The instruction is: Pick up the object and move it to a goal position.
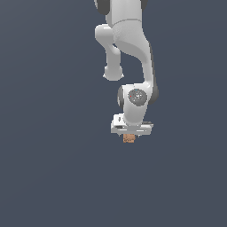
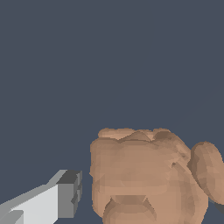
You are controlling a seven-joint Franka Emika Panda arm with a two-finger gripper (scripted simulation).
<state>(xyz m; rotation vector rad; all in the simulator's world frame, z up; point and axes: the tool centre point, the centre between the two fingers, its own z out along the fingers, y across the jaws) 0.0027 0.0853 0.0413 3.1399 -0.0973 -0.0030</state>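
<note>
While most of it is hidden by the hand above it, the object [image 1: 129, 138] shows in the exterior view as a small orange-brown block poking out just under the white gripper [image 1: 131, 134], a little right of the view's centre. Up close in the wrist view the object [image 2: 144, 179] is lumpy and mottled, with rounded bulges along its top and one side and a shallow recess low on its face. One grey-tipped finger [image 2: 69, 194] sits just beside it with a narrow strip of dark background between them; the other finger is mostly hidden behind the object in that picture, so I cannot tell whether the jaws are clamped on the block or merely straddling it.

Above the gripper, the arm [image 1: 133, 48] rises toward the top of the exterior view, white with dark joints, its round wrist housing [image 1: 136, 98] directly over the hand. Everything else is flat, dark blue-grey ground [image 1: 44, 168], and nothing shows whether the block rests on it or hangs clear.
</note>
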